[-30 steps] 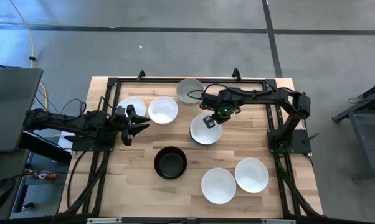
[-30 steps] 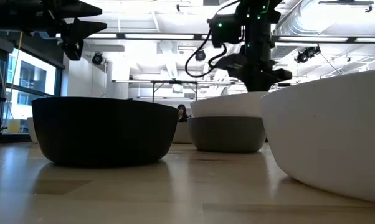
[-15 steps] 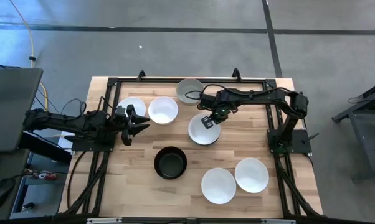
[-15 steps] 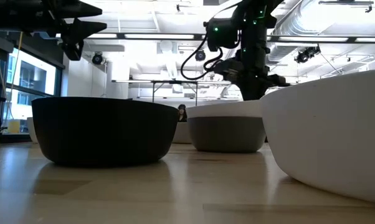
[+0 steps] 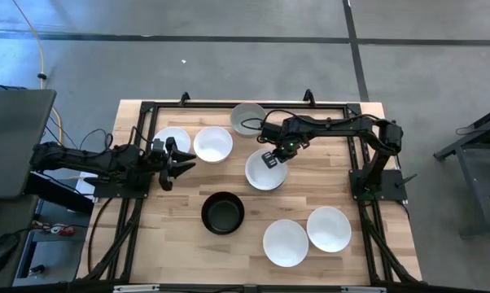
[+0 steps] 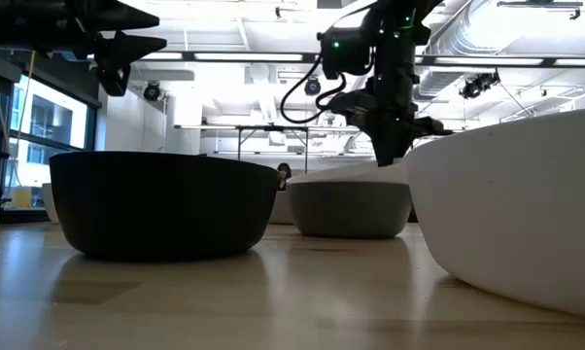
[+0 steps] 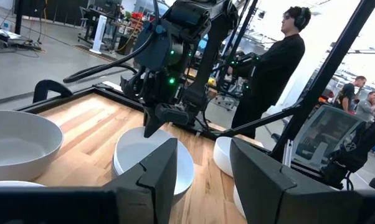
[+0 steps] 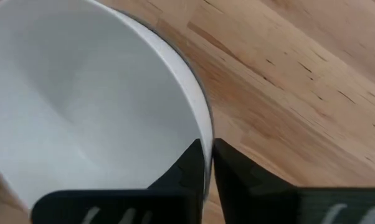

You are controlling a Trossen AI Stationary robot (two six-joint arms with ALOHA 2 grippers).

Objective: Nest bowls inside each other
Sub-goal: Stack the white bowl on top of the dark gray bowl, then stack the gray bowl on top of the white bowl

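Note:
My right gripper (image 5: pixel 273 157) is shut on a white bowl (image 5: pixel 265 171) at the table's middle. In the low view that bowl sits sunk inside a darker grey bowl (image 6: pixel 349 209), and only its rim shows above. My left gripper (image 5: pixel 178 160) hovers open at the table's left, near two white bowls (image 5: pixel 172 140) (image 5: pixel 213 144) resting on their bases. A light grey bowl (image 5: pixel 247 118) stands at the far edge and a black bowl (image 5: pixel 223 212) toward the near side. Two more white bowls (image 5: pixel 286 242) (image 5: pixel 328 229) stand near the near right. My right gripper pinches the white bowl's rim (image 8: pixel 203 127) on its far right side, one finger (image 8: pixel 189 163) inside the bowl and the other (image 8: pixel 232 168) outside. The fingers come from above, pointing down. The bowl sits upright, nested in the darker grey bowl (image 8: pixel 189 62).
Black rails frame the wooden table (image 5: pixel 326 183) on the left, far and right sides. Bare wood lies between the middle bowls and the right rail. People (image 7: pixel 271 62) stand in the room beyond the right side.
My right gripper has gone down and slightly toward the table's left, staying shut on the white bowl's rim. The white bowl has sunk from standing well above the darker grey bowl to sitting inside it, with only its rim showing.

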